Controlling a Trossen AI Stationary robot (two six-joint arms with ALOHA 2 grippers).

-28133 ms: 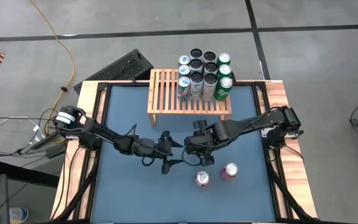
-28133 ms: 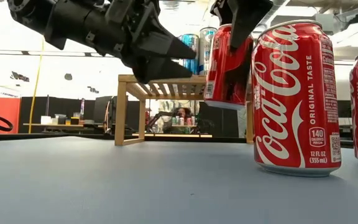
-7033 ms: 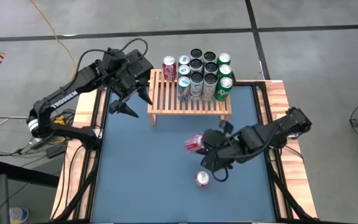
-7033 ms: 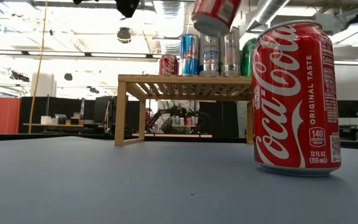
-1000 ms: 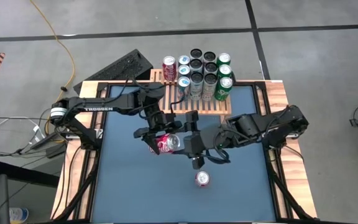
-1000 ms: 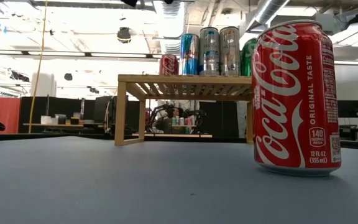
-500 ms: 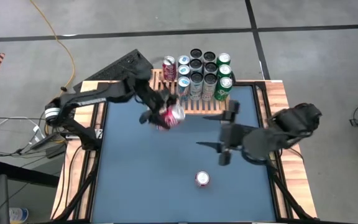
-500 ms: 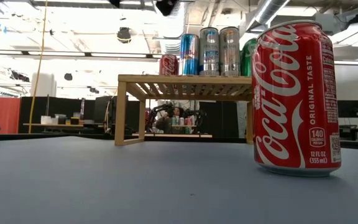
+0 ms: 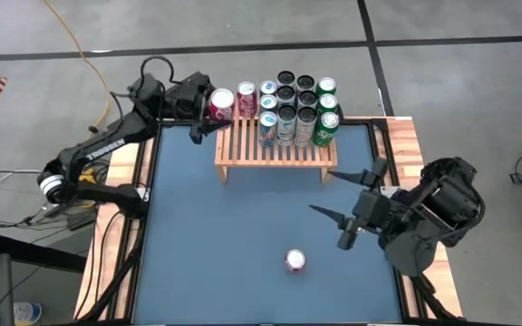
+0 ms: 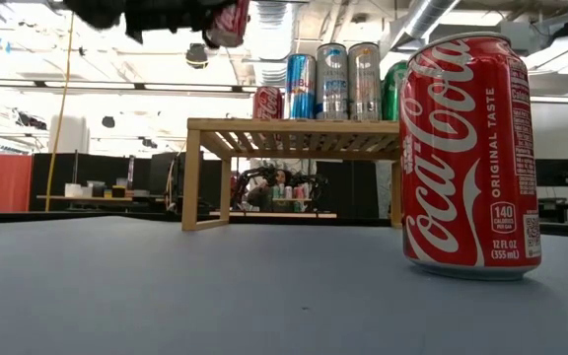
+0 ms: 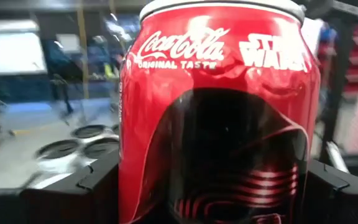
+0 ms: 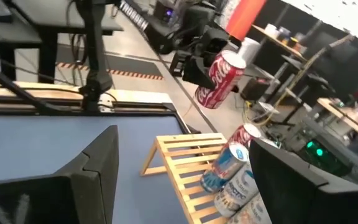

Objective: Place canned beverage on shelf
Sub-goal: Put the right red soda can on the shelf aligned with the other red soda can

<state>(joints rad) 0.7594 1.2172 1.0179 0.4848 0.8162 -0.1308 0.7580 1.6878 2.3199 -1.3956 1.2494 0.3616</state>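
Note:
My left gripper [image 9: 214,105] is shut on a red cola can [image 9: 222,102], held in the air just off the far left corner of the light-wood shelf [image 9: 276,145]. The can fills the left wrist view [image 11: 219,112] and shows at the top of the low view [image 10: 228,20]. Several cans stand on the shelf's far half, a red one [image 9: 246,98] at their left end. Another red can [image 9: 294,261] stands on the blue table near the front. My right gripper [image 9: 322,191] hangs open and empty over the table's right side. My left gripper pinches the can's side wall low down [image 11: 129,186] between its two fingers [image 11: 98,186], one on each side of the can. The fingers come about level from the table's left. The can is lifted clear and tilted, seen from the right wrist view [image 12: 219,79].
The shelf's near half and its left slats [image 9: 234,136] are bare. The standing red can looms large at the right of the low view [image 10: 466,153]. The table's wooden rim [image 9: 125,181] frames the blue mat; a cable lies on the floor at the left.
My left gripper has carried the red can from over the table's middle up and toward the far left, to beside the shelf's far left corner, turning as it went. My right gripper has left the can and drawn back toward the table's right edge.

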